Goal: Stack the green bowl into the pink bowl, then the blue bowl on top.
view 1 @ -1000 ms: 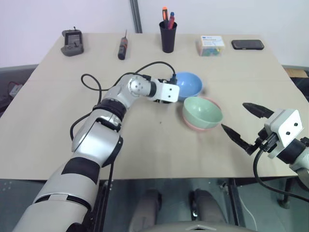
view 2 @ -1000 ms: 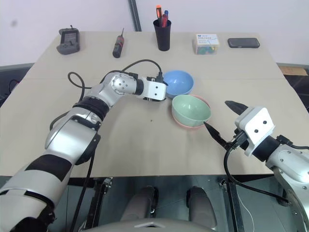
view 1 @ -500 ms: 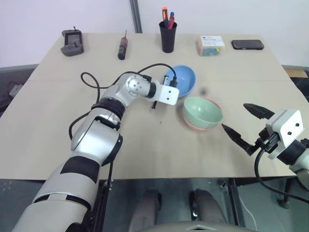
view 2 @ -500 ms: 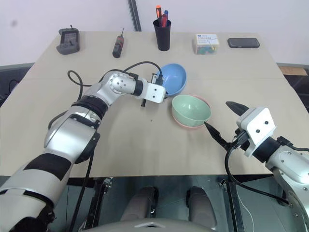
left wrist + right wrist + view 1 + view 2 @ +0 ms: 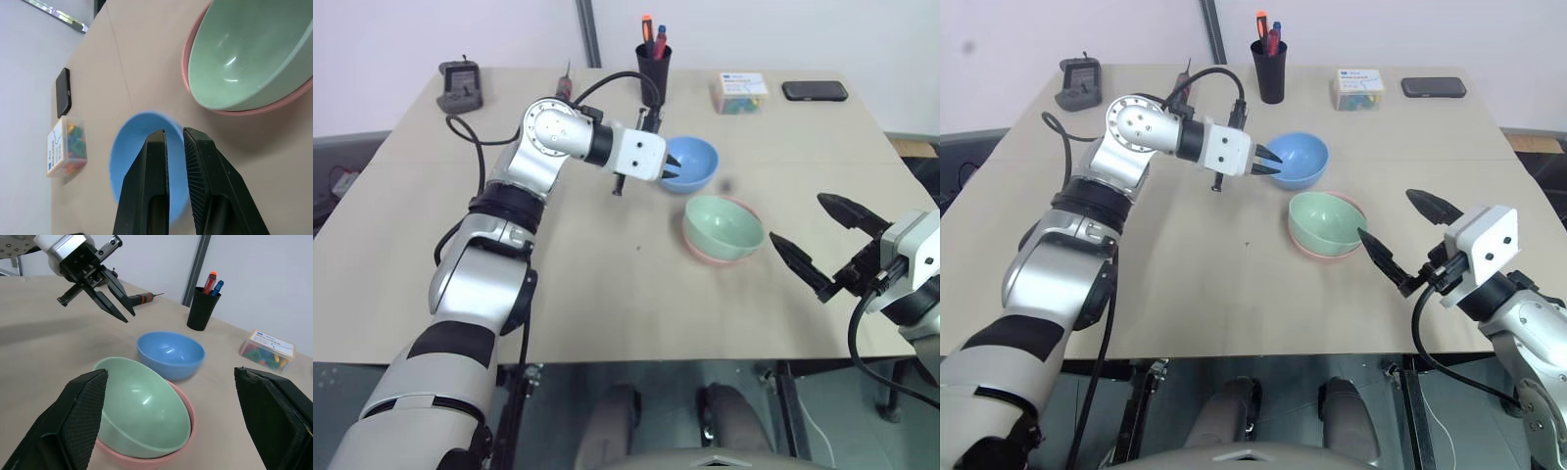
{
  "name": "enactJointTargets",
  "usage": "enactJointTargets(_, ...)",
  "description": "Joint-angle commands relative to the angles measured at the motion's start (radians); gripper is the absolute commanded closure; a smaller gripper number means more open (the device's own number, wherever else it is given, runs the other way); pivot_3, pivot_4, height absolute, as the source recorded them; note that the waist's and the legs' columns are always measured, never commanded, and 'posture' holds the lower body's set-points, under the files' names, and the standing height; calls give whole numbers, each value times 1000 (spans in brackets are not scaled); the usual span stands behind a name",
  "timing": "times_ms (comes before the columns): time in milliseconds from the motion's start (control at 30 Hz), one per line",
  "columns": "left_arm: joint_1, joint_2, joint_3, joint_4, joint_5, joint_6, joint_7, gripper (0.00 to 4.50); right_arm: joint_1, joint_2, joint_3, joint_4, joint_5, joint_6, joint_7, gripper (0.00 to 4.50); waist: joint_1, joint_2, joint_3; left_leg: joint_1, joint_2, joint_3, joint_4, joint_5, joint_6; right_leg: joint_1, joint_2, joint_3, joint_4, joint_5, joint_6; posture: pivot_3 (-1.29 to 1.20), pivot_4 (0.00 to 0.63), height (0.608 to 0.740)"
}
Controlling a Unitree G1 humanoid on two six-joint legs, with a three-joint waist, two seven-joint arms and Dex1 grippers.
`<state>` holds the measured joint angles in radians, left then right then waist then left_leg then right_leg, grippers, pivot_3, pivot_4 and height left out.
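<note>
The green bowl (image 5: 722, 223) sits nested inside the pink bowl (image 5: 705, 257) right of the table's middle. Just behind them the blue bowl (image 5: 700, 166) rests upright on the table. My left gripper (image 5: 677, 173) hovers above the blue bowl's near-left rim, pointing right and downward. Its fingers (image 5: 151, 161) are shut with nothing between them. In the right wrist view this left gripper (image 5: 129, 317) hangs clear of the blue bowl (image 5: 171, 355). My right gripper (image 5: 798, 220) stands open and empty off the stacked bowls' right side, above the table's front right.
Along the back edge stand a black pen cup (image 5: 654, 73), a clear box of coloured bits (image 5: 741, 91), a black phone (image 5: 815, 90) and a black device (image 5: 460, 86). A red-handled screwdriver (image 5: 144, 297) lies behind the left arm.
Half a second ago the blue bowl was tipped up at the left gripper's fingers; now it sits level on the table, and the left gripper has risen, shut and empty. The right gripper has shifted a little.
</note>
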<state>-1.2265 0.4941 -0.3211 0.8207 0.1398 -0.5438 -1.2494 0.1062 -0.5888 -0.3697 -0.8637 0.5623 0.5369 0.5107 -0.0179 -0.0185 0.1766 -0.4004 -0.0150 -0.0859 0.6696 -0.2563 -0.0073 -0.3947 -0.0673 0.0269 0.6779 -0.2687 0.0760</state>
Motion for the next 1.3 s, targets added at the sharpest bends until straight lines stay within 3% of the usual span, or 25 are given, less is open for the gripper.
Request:
enactJointTargets(33,-4,5,8,-2,31,49,54,3042,-5,-11,-15,-17,-2,-26,-10,131,1,0,0,0,0,0,0,0,0,0,0,0,0,0,0,0,150,740)
enactJointTargets(67,-9,-2,6,13,47,52,85,2421,-6,-10,-12,-18,-3,-25,-12,131,1,0,0,0,0,0,0,0,0,0,0,0,0,0,0,0,150,740)
enactJointTargets(133,-22,-16,1,45,70,60,122,1988,-10,-10,-5,-19,-6,-23,-17,131,1,0,0,0,0,0,0,0,0,0,0,0,0,0,0,0,150,740)
enactJointTargets(200,-37,-35,-12,89,92,51,140,1195,-12,-8,2,-21,-9,-22,-23,131,2,0,0,0,0,0,0,0,0,0,0,0,0,0,0,0,150,740)
enactJointTargets(467,-117,-114,-133,333,294,8,330,1195,-21,-1,50,-12,-46,-36,-40,131,2,0,0,0,0,0,0,0,0,0,0,0,0,0,0,0,150,740)
enactJointTargets(700,-160,-173,-230,439,443,18,536,1195,-15,8,72,-10,-71,-50,-56,131,3,0,0,0,0,0,0,0,0,0,0,0,0,0,0,0,150,740)
enactJointTargets(800,-174,-186,-245,460,474,14,586,1918,-7,11,75,-15,-79,-52,-60,131,4,0,0,-1,-1,0,0,0,0,0,0,0,0,0,0,0,150,740)
enactJointTargets(1000,-183,-197,-243,477,498,13,622,4265,-1,13,77,-8,-90,-62,-61,131,3,-1,0,-1,-1,0,0,0,0,0,0,0,0,0,0,0,150,740)
enactJointTargets(1300,-173,-182,-177,460,432,-53,567,4399,-9,11,82,19,-99,-77,-50,131,3,-1,0,-1,-1,0,0,0,0,0,0,0,0,0,0,0,150,740)
